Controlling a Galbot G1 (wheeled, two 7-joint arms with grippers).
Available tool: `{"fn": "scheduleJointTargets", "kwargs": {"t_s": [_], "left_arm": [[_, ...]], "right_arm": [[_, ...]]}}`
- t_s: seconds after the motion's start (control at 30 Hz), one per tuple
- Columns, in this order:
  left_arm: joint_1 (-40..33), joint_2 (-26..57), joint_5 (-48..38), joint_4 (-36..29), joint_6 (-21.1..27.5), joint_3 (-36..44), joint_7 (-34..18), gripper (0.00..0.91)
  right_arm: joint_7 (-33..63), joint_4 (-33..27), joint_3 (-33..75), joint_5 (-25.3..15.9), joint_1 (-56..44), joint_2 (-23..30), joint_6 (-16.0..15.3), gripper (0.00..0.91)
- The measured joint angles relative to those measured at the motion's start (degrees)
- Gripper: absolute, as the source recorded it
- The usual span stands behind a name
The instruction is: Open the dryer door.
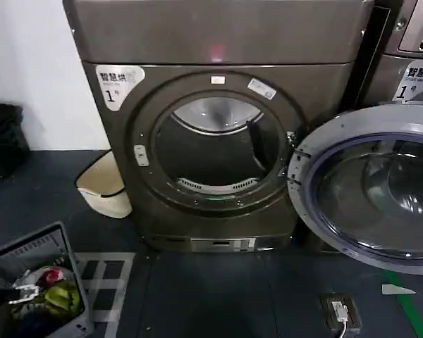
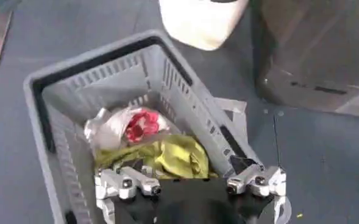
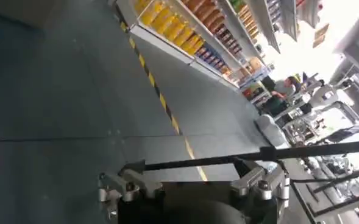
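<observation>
The bronze-grey dryer (image 1: 218,42) stands straight ahead with its round drum opening (image 1: 215,151) uncovered. The dryer door (image 1: 317,151) is swung wide to the right on its hinge, its pale grey inner ring and dark glass facing me. My left gripper (image 1: 25,292) (image 2: 194,189) hovers over the grey basket (image 2: 88,58) at the lower left, open, with nothing between its fingers. The right gripper (image 3: 194,187) is open and empty, with dark floor beyond it, far from the door.
The basket (image 1: 28,243) holds yellow-green cloth (image 2: 176,155) and a red item (image 2: 141,125). A cream bin (image 1: 106,186) sits left of the dryer. A second grey machine (image 1: 409,63) stands behind the open door. A floor socket (image 1: 340,312) lies at the front right.
</observation>
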Motion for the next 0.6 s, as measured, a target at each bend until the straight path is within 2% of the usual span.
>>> {"fn": "scheduleJointTargets", "kwargs": {"t_s": [0.6], "left_arm": [[1.0,0.1,-0.2,0.4,-0.1,-0.5,0.0,0.907]], "right_arm": [[-1.2,-0.8,0.5,0.0,0.7,0.1,1.2,0.907]]}}
